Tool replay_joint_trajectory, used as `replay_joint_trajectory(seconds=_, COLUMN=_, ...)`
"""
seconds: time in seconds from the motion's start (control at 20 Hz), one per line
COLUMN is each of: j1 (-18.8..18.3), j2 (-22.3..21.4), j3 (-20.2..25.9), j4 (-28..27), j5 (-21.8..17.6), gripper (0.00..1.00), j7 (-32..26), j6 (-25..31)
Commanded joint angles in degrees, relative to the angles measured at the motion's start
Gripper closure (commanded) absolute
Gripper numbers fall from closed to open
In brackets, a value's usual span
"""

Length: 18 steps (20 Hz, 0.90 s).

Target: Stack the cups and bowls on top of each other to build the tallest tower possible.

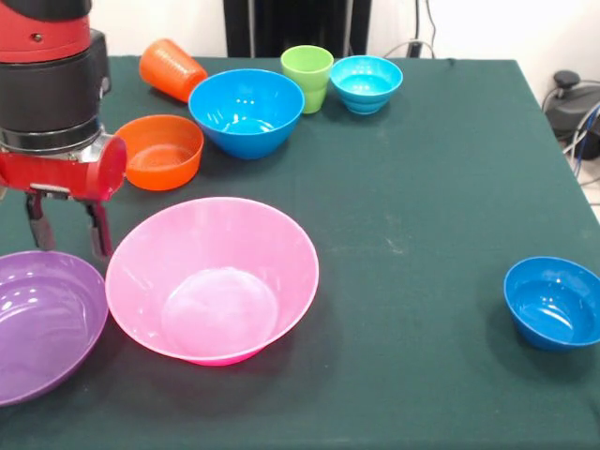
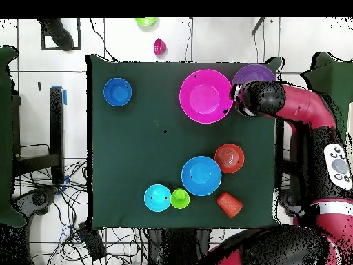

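Note:
My gripper (image 1: 67, 234) is open and empty, hanging over the far rim of the large purple bowl (image 1: 42, 319), just left of the huge pink bowl (image 1: 214, 278). In the overhead view the gripper (image 2: 238, 96) sits between the pink bowl (image 2: 205, 96) and the purple bowl (image 2: 254, 73). The small orange bowl (image 1: 159, 150) and the medium blue bowl (image 1: 246, 111) stand behind. The orange ribbed cup (image 1: 172, 68) lies on its side. The lime green cup (image 1: 307, 75) stands upright next to the small cyan bowl (image 1: 366, 82). The small dark blue bowl (image 1: 553, 302) stands alone at the right. Nothing is stacked.
The table (image 1: 422, 187) has a dark green cloth. The purple bowl lies at its left front corner, close to the edge. On the floor beyond the table lie a green item (image 2: 145, 21) and a pink item (image 2: 159, 47). Cables lie around the table.

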Motion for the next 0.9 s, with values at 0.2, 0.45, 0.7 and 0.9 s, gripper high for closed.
replay_joint_trajectory(seconds=0.2, j1=-1.13, j2=3.93, j3=10.17, j4=3.43, j5=-7.63, gripper=0.0, j7=-27.14, j6=-8.59)
replay_joint_trajectory(seconds=0.45, j1=-1.35, j2=7.58, j3=12.11, j4=1.66, j5=-9.94, gripper=0.0, j7=-28.66, j6=-12.11)
replay_joint_trajectory(seconds=0.7, j1=-0.21, j2=9.1, j3=12.82, j4=-0.4, j5=-10.65, gripper=0.0, j7=-29.58, j6=-10.96)
replay_joint_trajectory(seconds=0.9, j1=-0.29, j2=9.8, j3=14.12, j4=-1.79, j5=-10.46, gripper=0.0, j7=-31.69, j6=-7.78)
